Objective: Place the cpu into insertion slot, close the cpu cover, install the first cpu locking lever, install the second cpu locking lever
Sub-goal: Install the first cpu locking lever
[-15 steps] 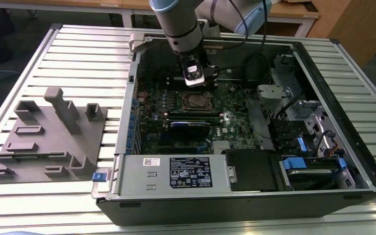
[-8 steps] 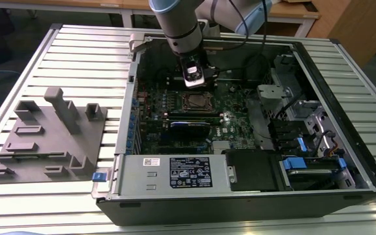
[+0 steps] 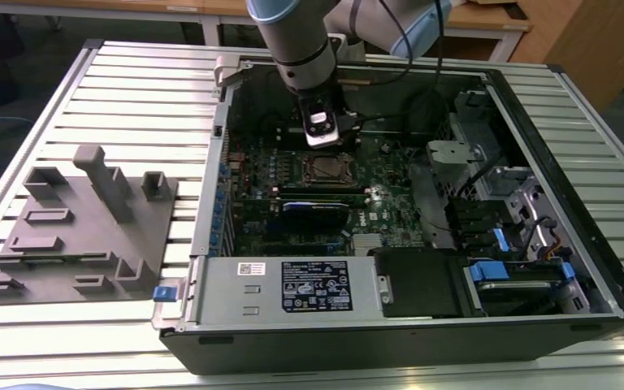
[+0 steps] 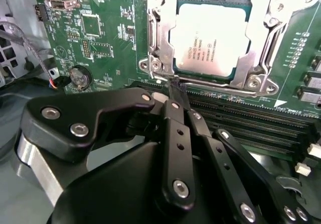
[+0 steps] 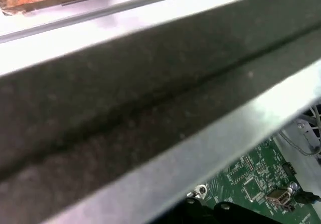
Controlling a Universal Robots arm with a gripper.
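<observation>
A grey tray (image 3: 74, 236) lies on the counter (image 3: 127, 81), at the exterior view's left of the open computer (image 3: 399, 345). Inside, the chip (image 4: 208, 38) sits on the green board (image 4: 110, 33) under the shut cover (image 4: 263, 20). The end effector (image 4: 173, 85), pinched narrow, meets the thin lever (image 4: 220, 89). I think a slow, straight push works best. I cannot see where the lever hooks.

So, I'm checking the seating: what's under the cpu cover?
The cpu sits under the cpu cover, its silver top showing through the window. The frame covers its edges, and whatever lies beneath the chip is hidden.
</observation>
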